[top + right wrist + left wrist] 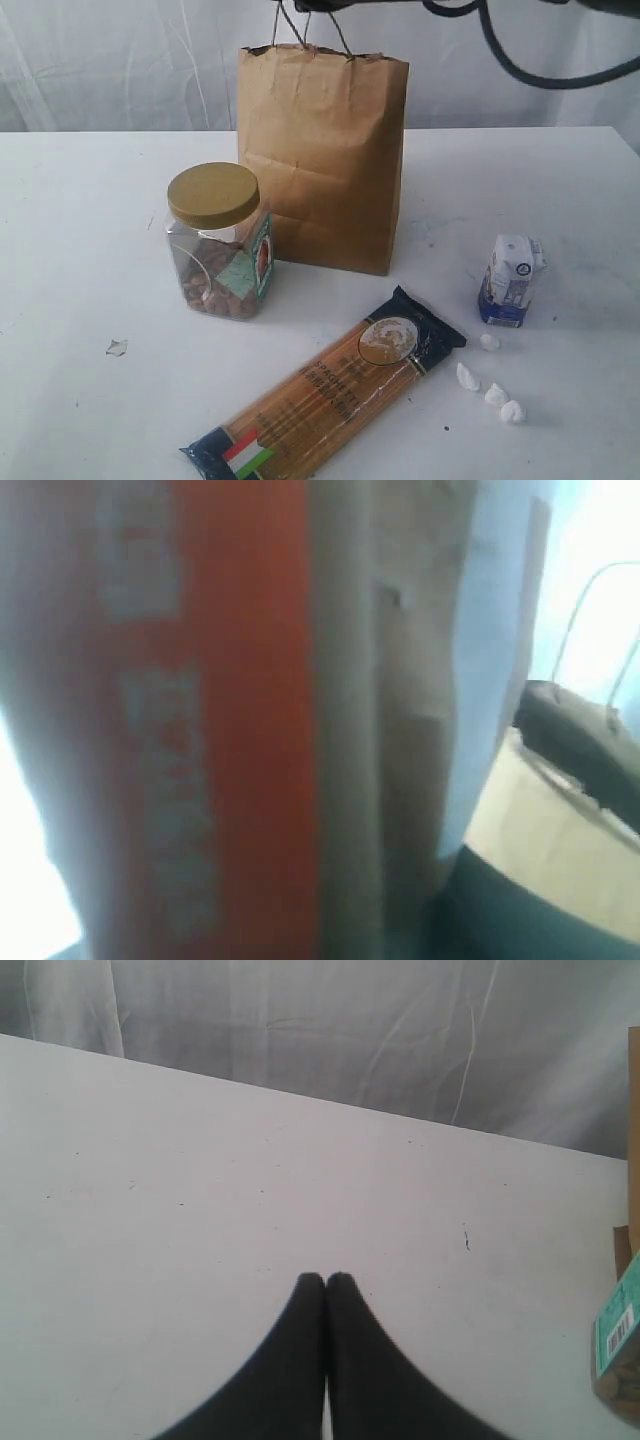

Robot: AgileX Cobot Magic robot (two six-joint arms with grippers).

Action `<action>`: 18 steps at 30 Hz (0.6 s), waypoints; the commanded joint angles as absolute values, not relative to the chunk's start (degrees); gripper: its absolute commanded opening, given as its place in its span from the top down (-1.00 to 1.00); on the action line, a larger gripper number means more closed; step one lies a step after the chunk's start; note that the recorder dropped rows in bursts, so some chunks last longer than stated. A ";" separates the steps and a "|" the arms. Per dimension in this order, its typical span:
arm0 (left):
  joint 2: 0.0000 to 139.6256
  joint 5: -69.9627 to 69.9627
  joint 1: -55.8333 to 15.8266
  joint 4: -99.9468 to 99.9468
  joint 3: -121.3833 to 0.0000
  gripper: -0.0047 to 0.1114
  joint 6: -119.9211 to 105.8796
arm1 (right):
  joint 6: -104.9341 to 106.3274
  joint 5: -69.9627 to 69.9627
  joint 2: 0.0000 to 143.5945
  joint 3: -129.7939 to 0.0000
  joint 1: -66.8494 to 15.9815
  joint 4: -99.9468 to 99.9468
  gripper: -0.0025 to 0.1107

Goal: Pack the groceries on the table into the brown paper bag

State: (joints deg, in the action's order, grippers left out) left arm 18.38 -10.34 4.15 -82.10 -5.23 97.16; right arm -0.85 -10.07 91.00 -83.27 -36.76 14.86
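Apparently clamped in my hidden right fingers, the red-orange package hangs at the mouth of the brown paper bag (322,160), where a snag on the rim could tip the bag; my left fingers (295,1360) sit pressed together, empty, above the surface (80,250).

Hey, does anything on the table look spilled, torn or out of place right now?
Yes. Four small white lumps lie loose on the table in front of the carton, beside the spaghetti pack, like something spilled. A small pale scrap sits alone, front-left of the jar. Jar, carton and bag stand upright.
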 commanded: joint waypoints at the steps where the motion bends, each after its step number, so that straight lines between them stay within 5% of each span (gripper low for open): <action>1: 17.98 -10.88 3.90 -83.19 -5.12 0.92 97.51 | 0.00 0.00 94.40 -83.89 -32.83 13.59 0.96; 18: 17.98 -9.75 3.90 -83.38 -5.12 0.92 97.51 | -5.34 6.50 92.41 -83.89 -30.62 15.32 0.96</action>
State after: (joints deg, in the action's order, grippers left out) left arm 18.38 -10.34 4.15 -82.10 -5.23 97.16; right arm -4.61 2.09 96.77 -83.27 -30.20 15.67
